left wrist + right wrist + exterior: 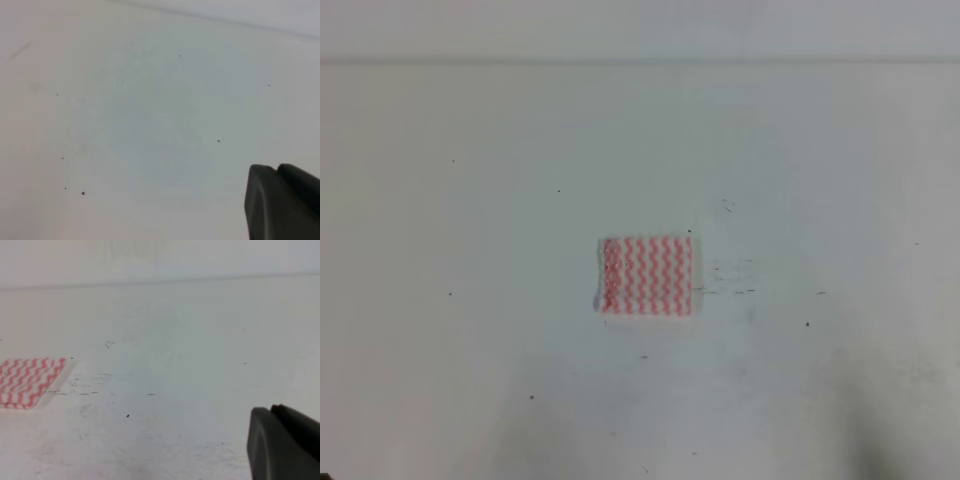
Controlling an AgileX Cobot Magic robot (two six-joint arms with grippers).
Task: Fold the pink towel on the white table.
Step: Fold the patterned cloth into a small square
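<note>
The pink towel (pixel 646 277) lies flat near the middle of the white table (pixel 470 200) as a small, compact rectangle with pink-red and white zigzag stripes. In the right wrist view the pink towel (pixel 27 382) sits at the far left edge, well away from the one dark finger (pixel 285 445) that shows at the bottom right. The left wrist view holds only bare table (pixel 150 125) and one dark finger (pixel 282 202) at its bottom right. Neither gripper shows in the exterior high view, and nothing is held in sight.
Small dark specks and faint scuff marks (pixel 730 290) dot the tabletop just right of the towel. The table's far edge (pixel 640 60) runs across the top of the view. Soft shadows fall along the near edge.
</note>
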